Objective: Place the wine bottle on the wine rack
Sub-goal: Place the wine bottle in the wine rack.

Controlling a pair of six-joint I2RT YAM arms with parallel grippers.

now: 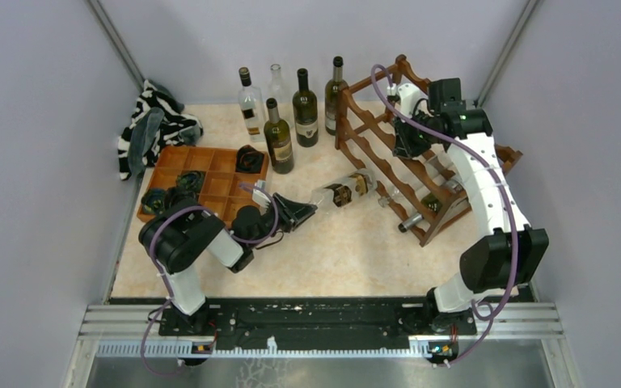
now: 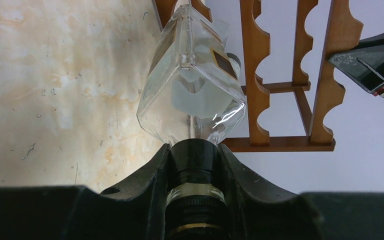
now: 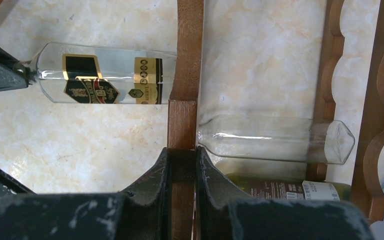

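left wrist: left jaws tight round neck of wine bottle (image 2: 192,85), right jaws tight on wine rack (image 3: 186,60)

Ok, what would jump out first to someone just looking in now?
The left gripper holds a clear labelled bottle by its neck, level at mid-table, base toward the wine rack. Next, the right gripper is shut on one of the rack's wooden posts on the right side, with stored bottles lying in it.

Plain grey-lilac walls (image 1: 40,162) around a beige marbled tabletop (image 1: 348,250), metal rail (image 1: 546,323) along near edge.
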